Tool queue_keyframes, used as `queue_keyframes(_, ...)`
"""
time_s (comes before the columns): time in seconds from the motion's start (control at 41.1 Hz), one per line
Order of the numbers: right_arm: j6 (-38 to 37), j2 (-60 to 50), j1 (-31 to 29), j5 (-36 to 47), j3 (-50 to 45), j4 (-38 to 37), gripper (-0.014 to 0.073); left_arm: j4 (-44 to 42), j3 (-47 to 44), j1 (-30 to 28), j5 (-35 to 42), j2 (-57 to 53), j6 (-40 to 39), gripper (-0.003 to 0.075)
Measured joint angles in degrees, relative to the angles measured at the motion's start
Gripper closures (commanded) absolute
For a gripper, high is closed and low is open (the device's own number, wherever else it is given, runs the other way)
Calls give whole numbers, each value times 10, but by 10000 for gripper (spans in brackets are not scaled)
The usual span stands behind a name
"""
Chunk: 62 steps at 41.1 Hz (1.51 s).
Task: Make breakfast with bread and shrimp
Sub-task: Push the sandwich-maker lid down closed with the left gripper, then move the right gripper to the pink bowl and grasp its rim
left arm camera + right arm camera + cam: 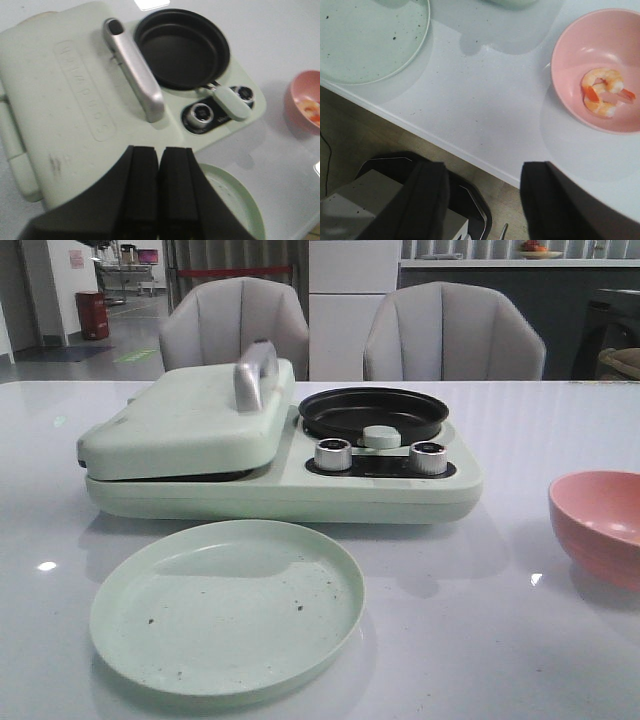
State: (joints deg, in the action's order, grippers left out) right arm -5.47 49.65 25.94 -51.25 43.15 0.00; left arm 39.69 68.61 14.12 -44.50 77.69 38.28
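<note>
Here, left fingers together, empty.

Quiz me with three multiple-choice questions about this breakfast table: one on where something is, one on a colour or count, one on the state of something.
1. Where is the shrimp?
A. in the black pan
B. in the pink bowl
C. on the green plate

2. How many silver knobs does the breakfast maker have?
A. one
B. two
C. four

3. What state is the lid of the breakfast maker in?
A. lowered
B. raised upright
C. taken off and lying on the table

Answers:
1. B, it lies curled inside the pink bowl, while the black pan and green plate hold no food.
2. B, two knobs sit in front of the pan.
3. A, the lid lies down over its base.
</note>
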Motion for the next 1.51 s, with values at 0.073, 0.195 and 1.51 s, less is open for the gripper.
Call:
queue_keyframes(0.073, 0, 0, 0, 0, 0, 0, 151, 1, -34, 32, 5, -33, 11, 620)
queue_keyframes(0.195, 0, 0, 0, 0, 0, 0, 151, -13, -85, 86, 6, -83, 18, 620)
queue_keyframes(1.51, -9, 105, -246, -1, 50, -43, 151, -301, -256, 137, 7, -322, -261, 621)
